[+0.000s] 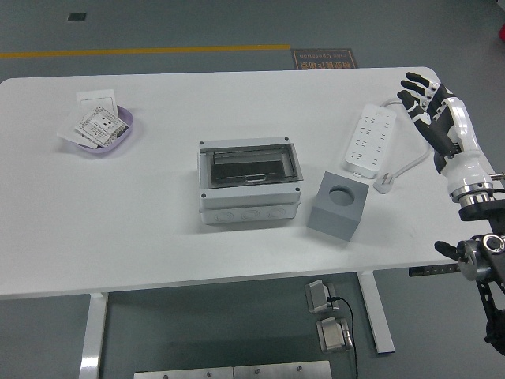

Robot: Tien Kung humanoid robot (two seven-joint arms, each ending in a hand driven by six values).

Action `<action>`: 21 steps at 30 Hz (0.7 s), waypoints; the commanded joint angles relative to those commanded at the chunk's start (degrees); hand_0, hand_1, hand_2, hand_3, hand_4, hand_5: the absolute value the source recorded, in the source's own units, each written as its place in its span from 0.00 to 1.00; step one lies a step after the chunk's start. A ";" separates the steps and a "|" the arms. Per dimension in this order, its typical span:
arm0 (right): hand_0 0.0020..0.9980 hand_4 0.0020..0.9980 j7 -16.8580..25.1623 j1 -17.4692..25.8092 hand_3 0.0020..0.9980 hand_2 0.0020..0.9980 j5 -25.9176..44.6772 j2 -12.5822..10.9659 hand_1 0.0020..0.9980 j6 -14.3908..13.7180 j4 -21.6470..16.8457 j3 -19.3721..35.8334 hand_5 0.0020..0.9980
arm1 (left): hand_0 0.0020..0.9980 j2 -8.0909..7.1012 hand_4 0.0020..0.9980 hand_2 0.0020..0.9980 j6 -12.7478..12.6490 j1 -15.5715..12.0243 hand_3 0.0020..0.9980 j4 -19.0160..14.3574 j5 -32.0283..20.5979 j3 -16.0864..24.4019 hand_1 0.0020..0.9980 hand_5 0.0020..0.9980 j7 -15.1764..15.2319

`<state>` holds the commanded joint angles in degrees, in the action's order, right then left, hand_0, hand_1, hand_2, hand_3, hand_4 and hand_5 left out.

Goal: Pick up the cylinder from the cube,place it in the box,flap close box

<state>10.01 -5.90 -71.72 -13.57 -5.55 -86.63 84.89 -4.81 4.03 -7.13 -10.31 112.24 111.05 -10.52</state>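
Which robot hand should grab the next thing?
The right hand, probably. It is the only hand in view, open, above the table's right end beside the power strip, nearer the grey cube and box. No cylinder is visible.

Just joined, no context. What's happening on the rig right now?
Nothing is being held. The right hand hovers with fingers spread at the table's far right, beside the power strip. The left arm is out of view. The grey cube sits right of the box; its round hole looks empty, with no cylinder visible in it. The box's clear flap appears shut. A purple dish of cards sits far left.
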 joint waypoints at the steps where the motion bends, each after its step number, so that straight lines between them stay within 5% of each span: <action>1: 0.84 0.89 -0.01 0.02 0.79 0.78 -0.01 -0.02 0.75 -0.02 0.03 -0.02 0.55 | 0.59 -0.02 0.67 0.61 0.00 0.01 0.60 0.00 0.02 0.00 0.66 0.29 0.01; 21: 0.84 0.89 -0.40 -0.47 0.79 0.79 -0.51 0.22 0.75 -0.27 0.50 -0.72 0.53 | 0.59 -0.91 0.67 0.61 0.05 0.52 0.60 0.00 -1.07 -1.46 0.66 0.29 0.03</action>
<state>9.61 -6.37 -72.23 -13.36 -5.82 -86.13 84.17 -5.72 4.08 -6.61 -10.31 111.17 109.58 -10.49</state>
